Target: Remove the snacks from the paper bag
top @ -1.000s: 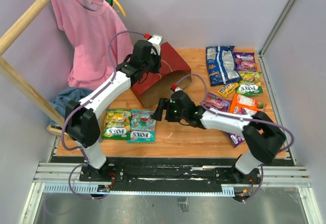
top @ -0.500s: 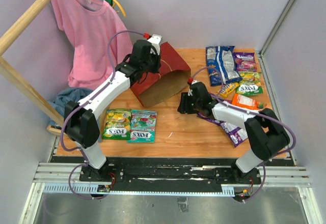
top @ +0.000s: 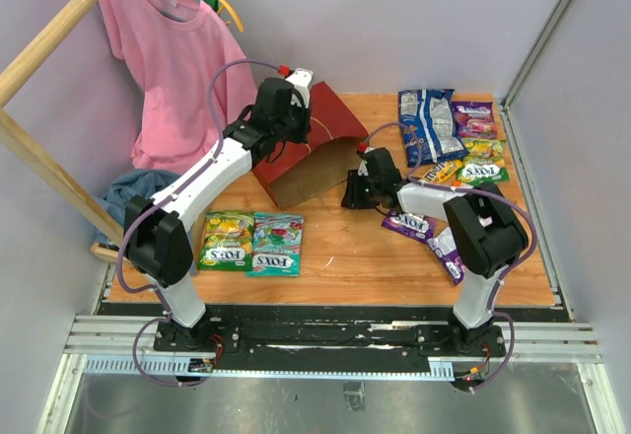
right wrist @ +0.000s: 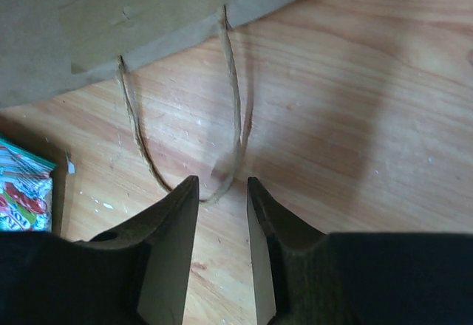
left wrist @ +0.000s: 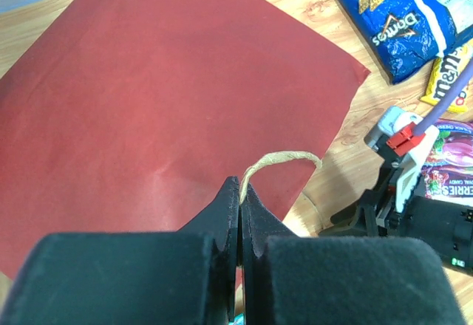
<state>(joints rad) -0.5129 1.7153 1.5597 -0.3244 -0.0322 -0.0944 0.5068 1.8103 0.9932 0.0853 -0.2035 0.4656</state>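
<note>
paper bag [top: 333, 124] handle [left wrist: 284, 160] pinched in left gripper [left wrist: 240, 193], wrist view only

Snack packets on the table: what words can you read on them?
"FOX'S": green-yellow packet
"FOX'S": teal packet
"Doritos": blue bag, upside down
"m&m": yellow pack, partly cut off
"BERRIES": purple bag
"FOX'S": green packet at top right
The purple packets near the right arm have print too small to read.

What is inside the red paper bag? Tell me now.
Only bare brown kraft lining shows at the mouth of the paper bag; no packet is visible there. Deeper in, the red upper wall and the left arm cover it, so anything there is unseen.
</note>
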